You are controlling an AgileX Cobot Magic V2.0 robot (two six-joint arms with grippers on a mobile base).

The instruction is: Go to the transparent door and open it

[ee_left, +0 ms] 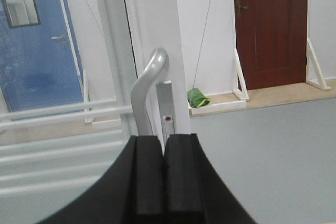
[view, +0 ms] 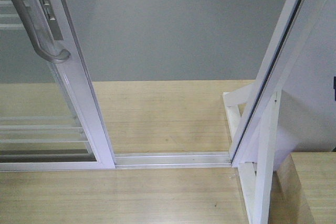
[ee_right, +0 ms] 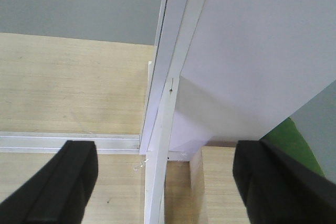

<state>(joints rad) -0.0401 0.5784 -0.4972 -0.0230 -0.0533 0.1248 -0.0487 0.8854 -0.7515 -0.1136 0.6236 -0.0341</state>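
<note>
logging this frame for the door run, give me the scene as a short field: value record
door: tall clear-glass sliding door in a white frame, at left of front view
handle: curved silver-white handle on the door's upright
opening: gap between door and white jamb, aluminium floor track exposed
left gripper: shut, holding nothing, just below the handle
right gripper: open, facing the jamb
floor: light wood platform, grey beyond

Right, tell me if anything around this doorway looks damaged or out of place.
Nothing looks broken or spilled. The only stray item is a crumpled green cloth on the white ledge by the far wall. The sliding door, its handle and the floor track look intact.
</note>
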